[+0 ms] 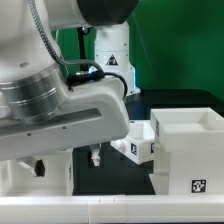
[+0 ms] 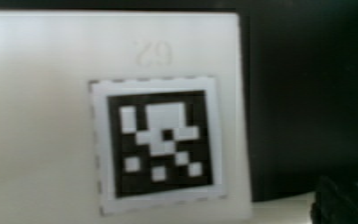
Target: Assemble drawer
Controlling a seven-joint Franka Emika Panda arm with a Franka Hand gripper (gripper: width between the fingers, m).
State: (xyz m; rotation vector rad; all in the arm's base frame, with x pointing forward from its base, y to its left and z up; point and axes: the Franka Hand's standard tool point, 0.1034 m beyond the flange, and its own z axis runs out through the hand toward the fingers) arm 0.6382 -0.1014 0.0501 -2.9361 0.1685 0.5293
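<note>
Drawer housing (image 1: 186, 150) sits on the dark tabletop (image 1: 118, 176) at ext. view's right, open top up, 1 tag on its front. 1 tray (image 1: 138, 142) just beside it. My gripper (image 1: 95, 158) hangs near the tray, jaws apart, holding nothing. Wrist view: white tagged face (image 2: 158, 60) close up, can't tell which part.

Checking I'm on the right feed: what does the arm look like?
The arm has smooth, rounded white shells, a ribbed silver-grey ring at one joint, a black cable looping over it, and a small label on its white base column.
</note>
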